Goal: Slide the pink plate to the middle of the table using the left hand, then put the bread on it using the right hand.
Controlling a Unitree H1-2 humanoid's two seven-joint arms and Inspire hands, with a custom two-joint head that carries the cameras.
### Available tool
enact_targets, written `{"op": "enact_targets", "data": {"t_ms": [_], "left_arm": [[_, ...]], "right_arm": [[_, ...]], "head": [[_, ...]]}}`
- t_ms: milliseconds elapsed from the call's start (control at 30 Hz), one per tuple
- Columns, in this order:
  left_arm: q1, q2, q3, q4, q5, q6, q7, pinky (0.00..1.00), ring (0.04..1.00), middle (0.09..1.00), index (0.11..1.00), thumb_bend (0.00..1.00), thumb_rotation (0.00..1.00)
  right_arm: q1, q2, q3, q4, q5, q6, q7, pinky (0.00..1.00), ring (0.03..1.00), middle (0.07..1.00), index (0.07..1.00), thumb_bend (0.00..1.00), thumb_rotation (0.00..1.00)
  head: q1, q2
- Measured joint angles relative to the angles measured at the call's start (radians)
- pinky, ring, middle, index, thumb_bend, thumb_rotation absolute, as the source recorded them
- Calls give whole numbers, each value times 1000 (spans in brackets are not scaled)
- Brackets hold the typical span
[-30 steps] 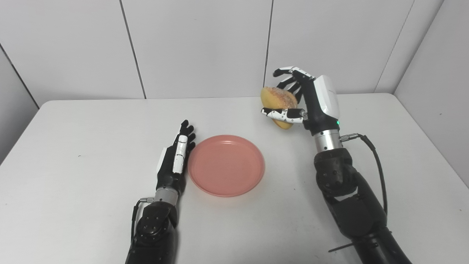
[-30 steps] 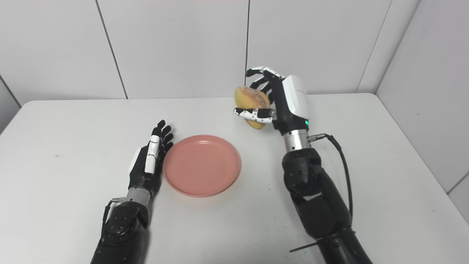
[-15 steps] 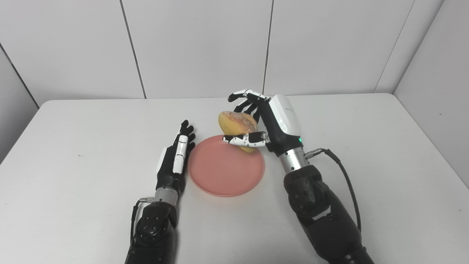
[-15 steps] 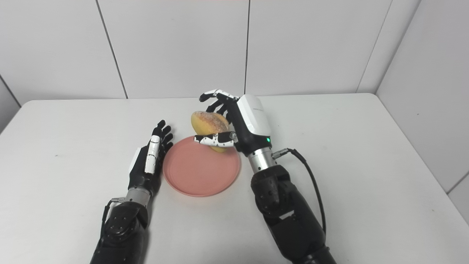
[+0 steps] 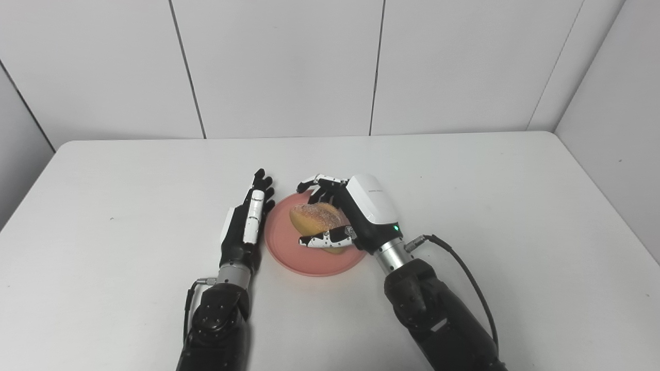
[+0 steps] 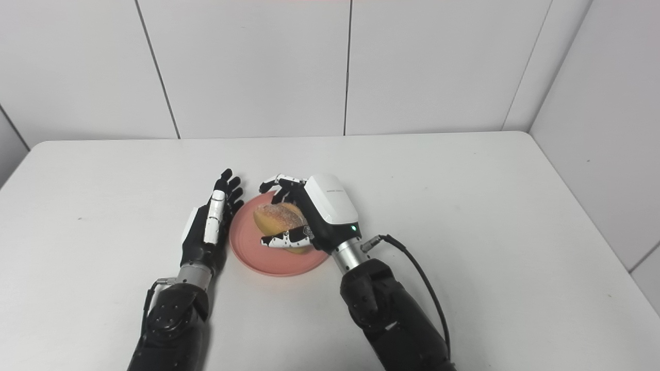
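Holding bread over pink plate, right robot hand, left robot hand beside

The white tabletop is carrying a pink plate near its middle; the left hand is lying on its side, just beside the plate's left rim.

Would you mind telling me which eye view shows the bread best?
Neither by much; the left eye view is marginally better, showing the bread over the pink plate in the right hand. The right eye view shows the same sugared top, with the thumb likewise crossing its front.
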Motion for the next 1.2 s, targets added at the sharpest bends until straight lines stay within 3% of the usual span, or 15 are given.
{"op": "enact_targets", "data": {"t_ms": [233,400,433,467,533,667,833,967,1200], "left_arm": [[0,-4,2,0,0,0,6,962,965,961,961,618,1000],[0,-5,3,0,0,1,7,955,961,962,963,616,1000],[0,-5,3,0,0,1,7,952,958,961,961,612,1000],[0,-5,3,0,0,1,7,950,957,959,956,608,1000],[0,-6,4,-1,0,1,7,949,956,958,953,601,1000],[0,-8,5,-6,0,10,9,938,949,953,952,603,1000],[0,-9,4,-11,1,18,18,935,951,953,948,607,1000],[0,-9,4,-12,1,19,18,948,960,963,956,609,1000],[0,-9,3,-12,0,20,17,960,965,966,965,607,1000]], "right_arm": [[-11,-17,21,73,-68,-12,-28,528,574,493,615,535,0],[-29,-28,29,98,-90,-29,-43,571,622,495,695,536,0],[-32,-29,30,101,-95,-32,-44,574,633,604,723,485,0],[-33,-31,31,103,-99,-35,-48,580,649,690,755,447,75],[-33,-32,33,107,-105,-40,-58,603,685,762,789,430,246],[-33,-36,37,107,-106,-45,-62,690,783,843,833,463,564],[-33,-48,43,92,-98,-47,-36,825,860,905,883,566,838],[-32,-60,44,81,-78,-52,-4,927,919,951,934,669,974],[-21,-58,28,53,-1,-83,19,973,965,982,971,721,1000]], "head": [[2,2],[0,2],[0,2],[0,2],[0,2],[-2,3],[-2,3],[0,3],[-2,3]]}}
